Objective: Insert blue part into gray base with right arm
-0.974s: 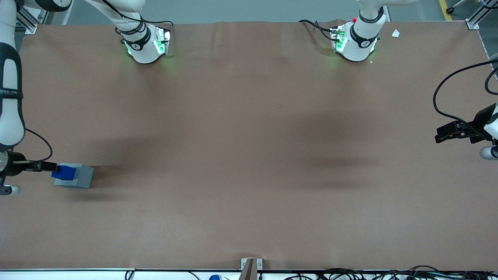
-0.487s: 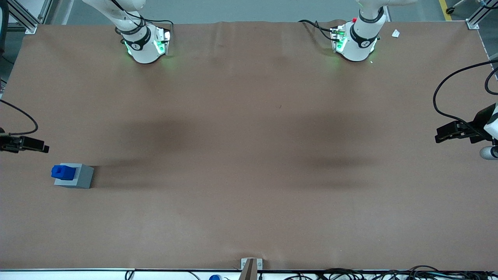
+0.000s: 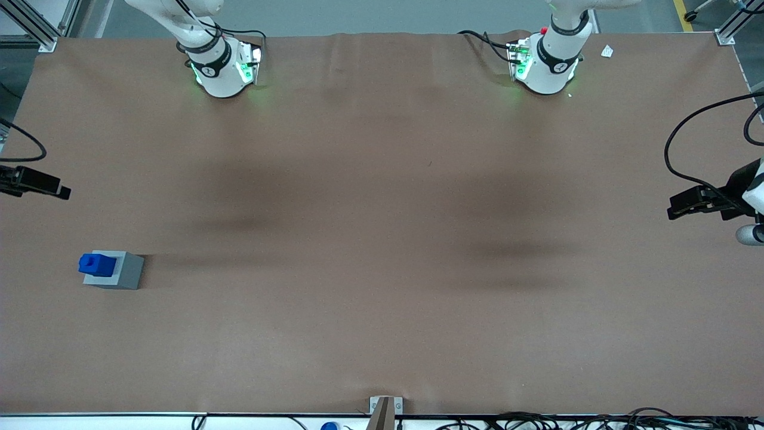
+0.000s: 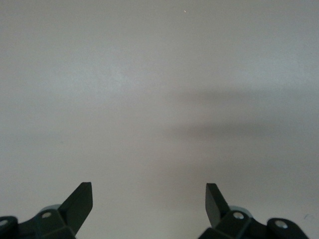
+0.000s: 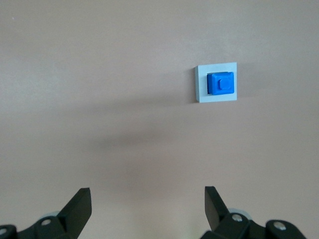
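Note:
The blue part (image 3: 97,264) sits in the top of the gray base (image 3: 122,272), near the working arm's end of the table. In the right wrist view the blue part (image 5: 221,83) rests inside the gray base (image 5: 215,82) with its stud up. My right gripper (image 3: 54,190) is at the table's edge, farther from the front camera than the base and well apart from it. It is open and empty, with its fingers (image 5: 78,207) spread wide and high above the brown table.
The brown table cover (image 3: 382,239) spans the whole view. The two arm bases (image 3: 221,65) stand at the edge farthest from the front camera. Cables (image 3: 537,421) and a small bracket (image 3: 385,409) lie along the near edge.
My gripper let go of the blue part, which stays in the gray base, and drew back and away from the front camera toward the table's edge.

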### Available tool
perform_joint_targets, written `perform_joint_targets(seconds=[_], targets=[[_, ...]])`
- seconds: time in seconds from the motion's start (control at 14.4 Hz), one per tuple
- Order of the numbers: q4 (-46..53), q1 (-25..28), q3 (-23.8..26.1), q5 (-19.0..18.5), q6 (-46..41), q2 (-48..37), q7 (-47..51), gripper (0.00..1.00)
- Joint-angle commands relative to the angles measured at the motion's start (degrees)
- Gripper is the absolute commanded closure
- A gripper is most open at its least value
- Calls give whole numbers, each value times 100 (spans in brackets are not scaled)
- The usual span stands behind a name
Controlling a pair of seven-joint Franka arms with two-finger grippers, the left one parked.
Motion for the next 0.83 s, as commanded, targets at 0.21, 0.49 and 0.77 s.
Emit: perform_joint_targets(seconds=[0.21,0.49,0.77], targets=[[-668,215,1,43,42,-690,479,0],[-1326,206,1,43,253,-1208,479,0],[-1898,188,-7,43,490,-1692,479,0]])
